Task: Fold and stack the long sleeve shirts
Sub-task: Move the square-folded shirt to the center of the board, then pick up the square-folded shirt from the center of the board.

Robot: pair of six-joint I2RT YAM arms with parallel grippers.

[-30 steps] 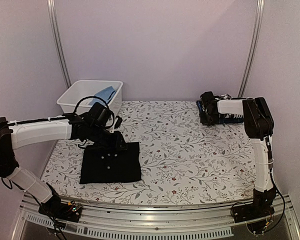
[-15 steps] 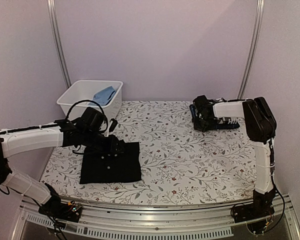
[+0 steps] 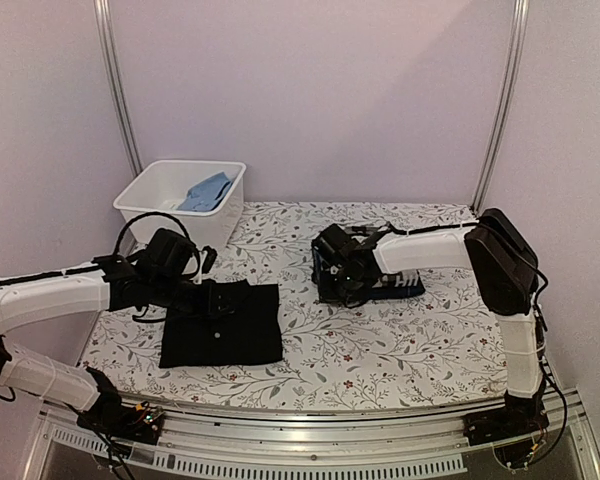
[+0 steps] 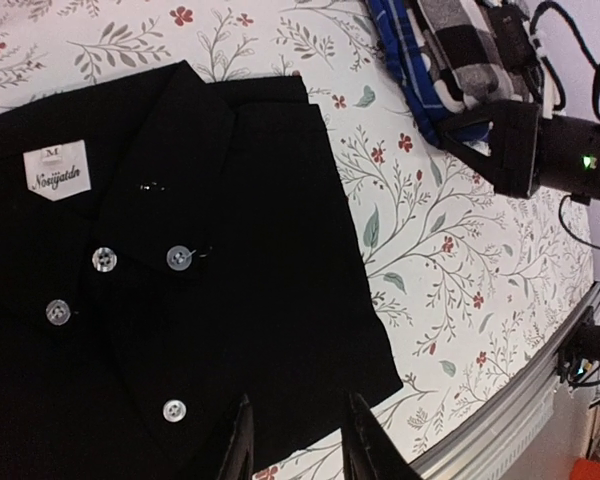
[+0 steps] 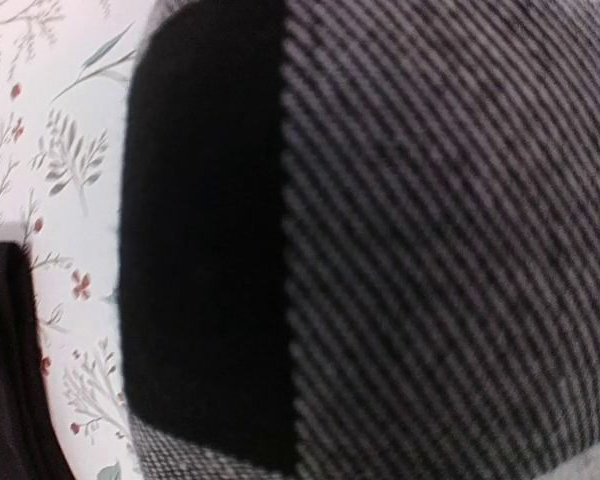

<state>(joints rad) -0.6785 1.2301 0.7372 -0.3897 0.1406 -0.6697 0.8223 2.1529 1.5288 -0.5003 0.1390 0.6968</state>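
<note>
Left hand (image 4: 300, 405), spread, hung over the black collared shirt (image 4: 180, 250) at eight o'clock; right hand (image 3: 342, 268) pinched the checked shirt (image 5: 430, 220) centrally.

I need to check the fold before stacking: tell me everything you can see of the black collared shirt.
The black collared shirt lies folded into a rectangle, front up, on the near left of the floral table. Soft matte cloth, small white buttons down the placket, a white size label inside the collar. The left gripper, jaws apart, hangs over its far edge; it is not touching the shirt.
</note>
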